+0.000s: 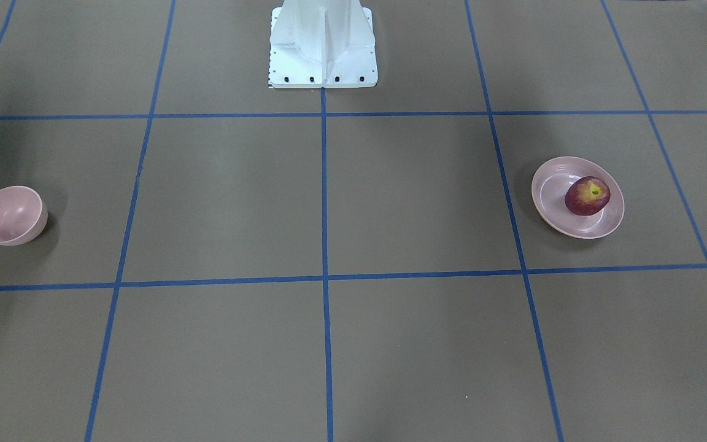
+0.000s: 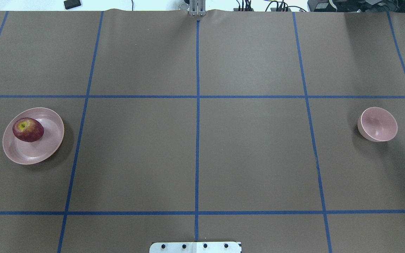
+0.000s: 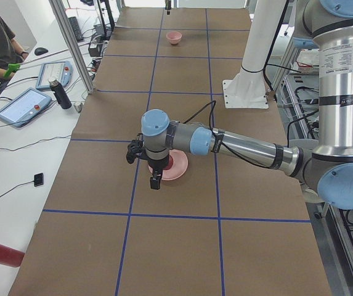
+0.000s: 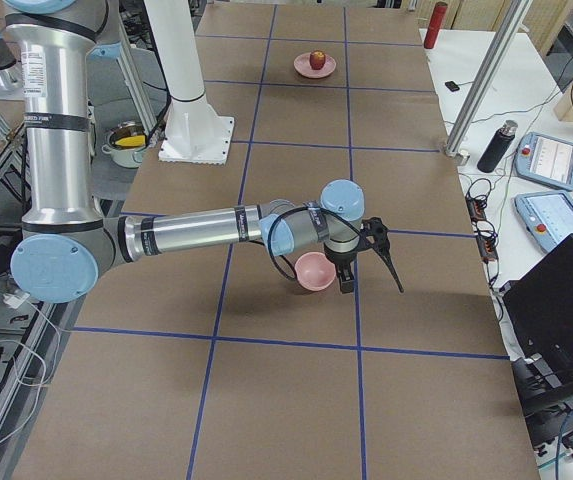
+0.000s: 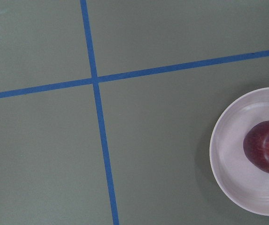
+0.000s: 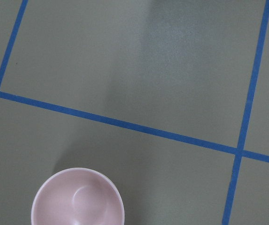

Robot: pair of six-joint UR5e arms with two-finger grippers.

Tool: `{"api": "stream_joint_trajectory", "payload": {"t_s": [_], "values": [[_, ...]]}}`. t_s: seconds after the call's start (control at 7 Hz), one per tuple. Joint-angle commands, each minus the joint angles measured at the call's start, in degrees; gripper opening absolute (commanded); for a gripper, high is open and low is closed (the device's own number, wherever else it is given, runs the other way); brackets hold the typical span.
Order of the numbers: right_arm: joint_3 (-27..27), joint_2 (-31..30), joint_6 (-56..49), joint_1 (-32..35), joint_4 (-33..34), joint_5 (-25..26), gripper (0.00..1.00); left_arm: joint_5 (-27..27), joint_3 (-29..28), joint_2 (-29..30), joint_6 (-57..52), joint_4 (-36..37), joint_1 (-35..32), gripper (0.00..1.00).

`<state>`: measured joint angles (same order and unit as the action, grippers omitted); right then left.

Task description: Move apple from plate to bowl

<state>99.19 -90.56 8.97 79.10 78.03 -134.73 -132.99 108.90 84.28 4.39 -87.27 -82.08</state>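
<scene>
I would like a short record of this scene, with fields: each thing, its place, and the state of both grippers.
apple: on the plate, stem dimple up
plate: on the table, at the robot's left
bowl: at the robot's right, empty
left gripper: beside the plate; open or shut, cannot tell
right gripper: beside the bowl; open or shut, cannot tell
task: apple not yet moved

No legible txt, labels or nos.; tablet screens point(image 4: 549, 158) seem too small to read.
</scene>
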Motion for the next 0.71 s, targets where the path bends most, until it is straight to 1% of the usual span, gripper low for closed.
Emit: {"api": "stream_joint_trajectory", "payload": {"t_s": [0.0,0.14,0.29,0.43,0.57], "values": [[0.0,-0.1,0.0,0.0,-0.1,0.0,1.0,0.1,0.3,-0.3,0.7,0.0,0.0,0.97],[0.0,-0.1,0.0,0.0,-0.1,0.0,1.0,0.4,0.4,-0.3,0.8,0.1,0.1,0.98],[0.0,-0.1,0.0,0.0,-0.1,0.0,1.0,2.0,0.7,-0.3,0.3,0.1,0.0,0.98],[0.1,-0.1,-0.1,0.0,-0.1,0.0,1.0,2.6,0.8,-0.3,0.2,0.0,0.0,0.98],[0.2,-0.1,-0.2,0.0,-0.1,-0.1,1.0,1.9,0.9,-0.4,0.4,0.0,0.0,0.98]]}}
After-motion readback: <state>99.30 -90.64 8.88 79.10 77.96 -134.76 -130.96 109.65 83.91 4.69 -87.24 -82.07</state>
